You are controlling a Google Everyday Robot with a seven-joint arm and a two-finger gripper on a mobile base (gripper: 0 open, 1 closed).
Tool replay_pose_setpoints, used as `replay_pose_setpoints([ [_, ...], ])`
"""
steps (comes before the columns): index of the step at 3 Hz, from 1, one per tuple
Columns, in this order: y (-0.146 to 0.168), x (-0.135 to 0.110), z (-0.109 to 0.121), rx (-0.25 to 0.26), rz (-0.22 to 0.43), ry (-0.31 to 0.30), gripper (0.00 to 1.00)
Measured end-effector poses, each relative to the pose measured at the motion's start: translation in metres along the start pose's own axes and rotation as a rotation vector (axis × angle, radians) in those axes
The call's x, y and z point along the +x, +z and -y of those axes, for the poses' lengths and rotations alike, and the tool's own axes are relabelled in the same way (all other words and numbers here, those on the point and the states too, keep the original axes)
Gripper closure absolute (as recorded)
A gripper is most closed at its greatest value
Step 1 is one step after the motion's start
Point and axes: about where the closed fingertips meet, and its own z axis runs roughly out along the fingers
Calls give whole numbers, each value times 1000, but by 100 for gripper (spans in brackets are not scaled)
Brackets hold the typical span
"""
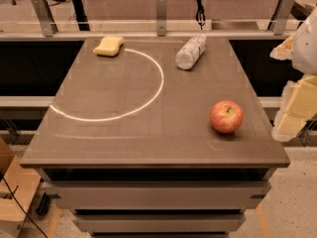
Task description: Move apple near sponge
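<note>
Sitting on the right side of the table (124,148), toward the front, the apple (226,116) rests upright with its stem dimple facing up, a little way in from the right edge. Nothing touches it. The sponge (109,45) lies well apart from it, at the far left corner, close to the back edge. A clear plastic bottle (190,51) lies on its side near the back edge too, right of centre, pointing diagonally toward the far right corner.

The gripper (297,100) hangs off to the right of the table, beyond its right edge and roughly level with the apple. It is cut off by the side of the view, so only its cream pads and a bit of white casing above them show. It holds nothing that I can see, and it is open.

Between apple and sponge stretches a broad bare run of tabletop, crossed only by a thin bright arc (151,95) curving from the sponge round toward the left edge. A low rail (161,14) with metal posts stands behind the table.
</note>
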Motion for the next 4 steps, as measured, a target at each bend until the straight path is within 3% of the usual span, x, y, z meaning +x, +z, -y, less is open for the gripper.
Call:
replay_pose_setpoints([
  [1, 0, 0, 0, 0, 0, 0, 0],
  [2, 2, -3, 0, 7, 43, -14, 0],
  [4, 41, -10, 10, -12, 289, -10, 0],
])
